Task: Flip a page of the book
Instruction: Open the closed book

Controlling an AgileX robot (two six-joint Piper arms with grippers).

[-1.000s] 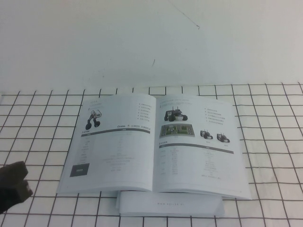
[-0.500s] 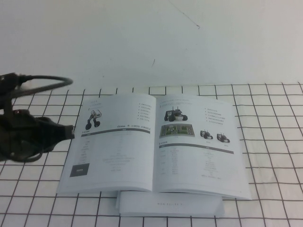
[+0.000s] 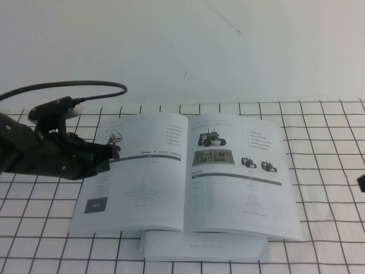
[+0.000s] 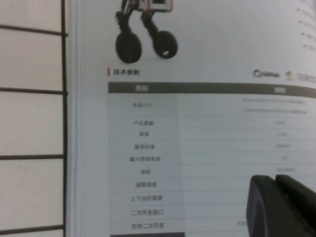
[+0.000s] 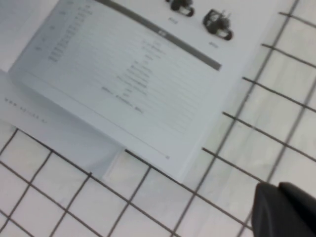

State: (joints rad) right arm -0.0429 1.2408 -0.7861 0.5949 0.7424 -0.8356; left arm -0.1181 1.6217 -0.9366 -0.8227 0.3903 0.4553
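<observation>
An open book lies flat on a gridded table, resting on a plain white booklet; the left gripper, fingers pressed together and holding nothing, hovers over the left-hand sheet near its outer edge; the right gripper, closed and empty, sits beyond the page at the table's right edge.

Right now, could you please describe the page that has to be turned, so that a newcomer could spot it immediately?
On the gridded white table lies an open book, resting on a plain white booklet. The page is its right-hand sheet, away from the left claw. Unlike the facing sheet with one wheeled robot, it shows small black tracked vehicles and a green image.
</observation>
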